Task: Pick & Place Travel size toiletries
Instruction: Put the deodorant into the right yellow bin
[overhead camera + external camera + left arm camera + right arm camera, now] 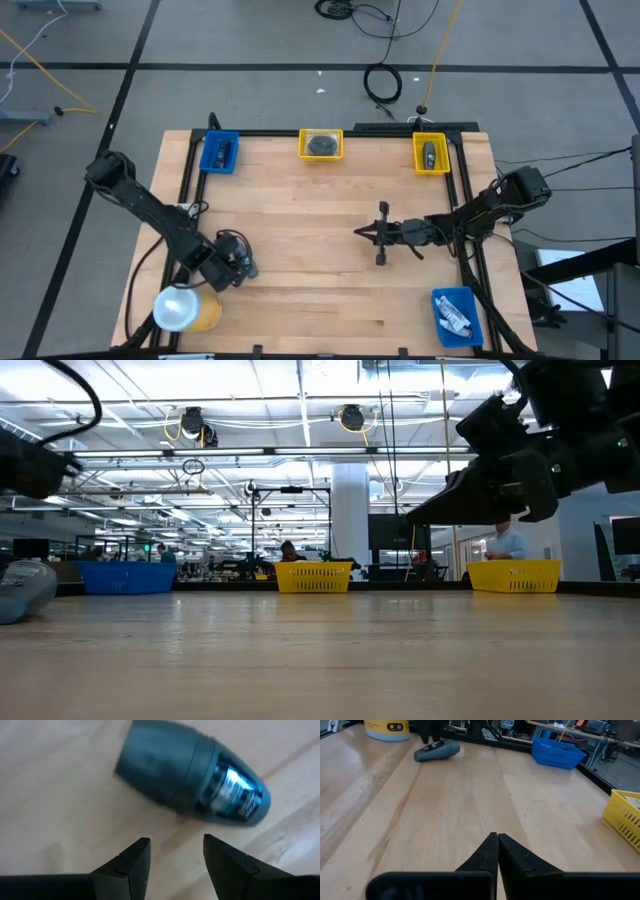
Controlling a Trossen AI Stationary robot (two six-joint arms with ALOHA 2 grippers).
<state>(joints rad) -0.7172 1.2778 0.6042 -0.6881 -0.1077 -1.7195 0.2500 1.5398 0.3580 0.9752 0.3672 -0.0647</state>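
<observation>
Left gripper [172,852] jaws parted, empty, just beside grey deodorant [192,772].

In the high view, the dark items inside the blue plastic bin [219,153] and the two yellow plastic bins [321,145] [431,153] at the table's far edge are too small to identify. The large yellow roll with a white end [186,308] is partly covered by the left arm. In the low view, the grey-blue oval toiletry bottle [24,590] is cut off by the picture's edge. Its label print in the left wrist view is blurred beyond reading.
</observation>
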